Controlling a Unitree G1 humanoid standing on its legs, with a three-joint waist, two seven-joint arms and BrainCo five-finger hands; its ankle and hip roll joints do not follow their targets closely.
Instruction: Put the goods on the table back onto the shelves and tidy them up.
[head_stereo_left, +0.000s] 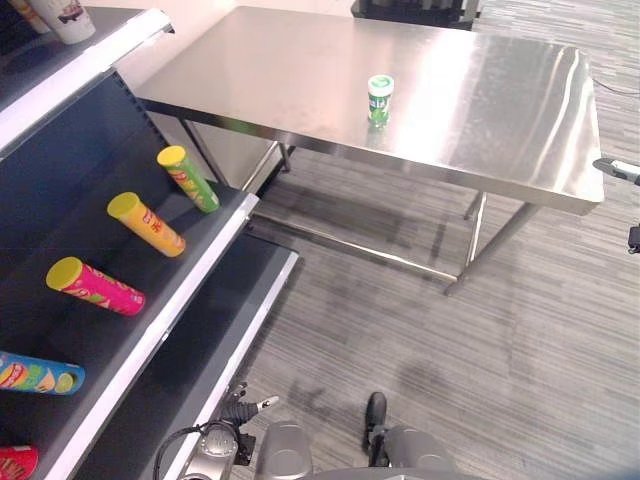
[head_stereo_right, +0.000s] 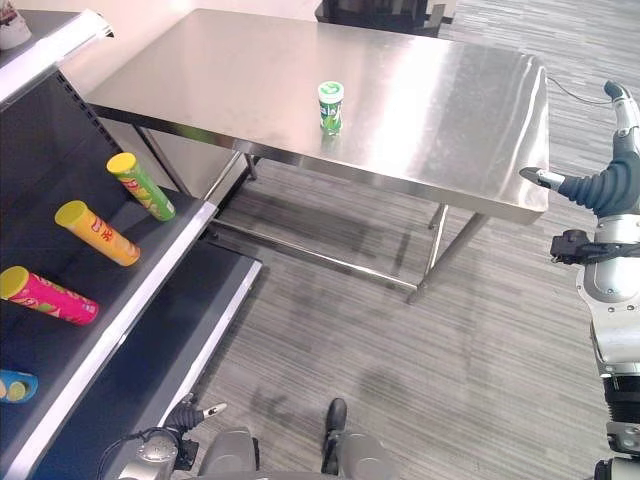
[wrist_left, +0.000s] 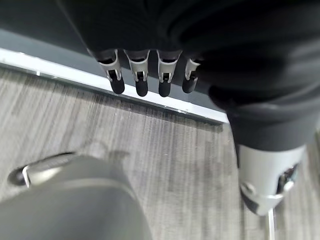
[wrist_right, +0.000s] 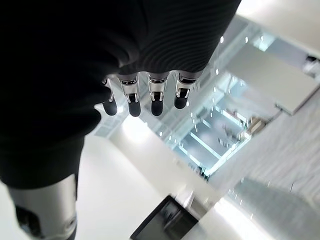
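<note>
In the left eye view I am seeing a small green-capped bottle standing upright on the steel desk, near its near edge, well apart from the shelves on the left. Five tubes are standing on the dark shelf: green, yellow, pink, blue and red.

In the right eye view my right hand is hovering raised at the right, beside the desk's right end.

In the left wrist view my left hand is hanging over the floor, fingers relaxed, grasping nothing.

In the right wrist view the right hand's fingers are pointing out straight, released.
</note>
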